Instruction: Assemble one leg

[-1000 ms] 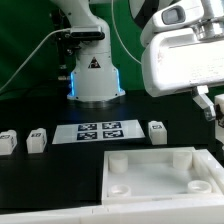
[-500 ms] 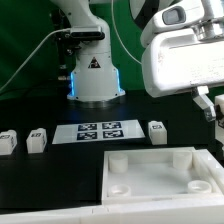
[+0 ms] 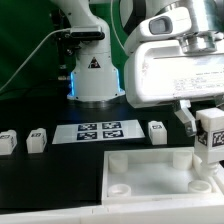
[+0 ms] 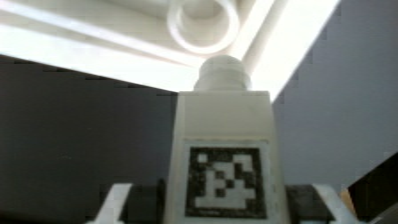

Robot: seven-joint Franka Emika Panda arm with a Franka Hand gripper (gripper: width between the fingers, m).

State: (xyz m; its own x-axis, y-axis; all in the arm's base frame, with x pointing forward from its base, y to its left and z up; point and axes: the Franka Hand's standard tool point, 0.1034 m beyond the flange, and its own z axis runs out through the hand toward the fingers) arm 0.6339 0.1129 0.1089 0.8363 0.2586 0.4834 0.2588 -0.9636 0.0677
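My gripper (image 3: 209,133) is shut on a white leg (image 3: 209,136) with a black-and-white tag, held upright above the right part of the large white board (image 3: 150,172) with round corner sockets. In the wrist view the held leg (image 4: 226,140) fills the middle, its rounded tip pointing toward a round socket (image 4: 208,24) of the board. My fingers (image 4: 121,203) press both sides of the leg. Three more legs lie on the black table: two at the exterior view's left (image 3: 8,141) (image 3: 37,139) and one (image 3: 157,131) beside the marker board.
The marker board (image 3: 100,131) lies flat in front of the robot's base (image 3: 95,75). The arm's large white housing (image 3: 180,68) fills the exterior view's upper right.
The arm has swung toward the exterior view's left and come down. The held leg, before mostly out of frame at the right edge, now hangs over the board's right side.
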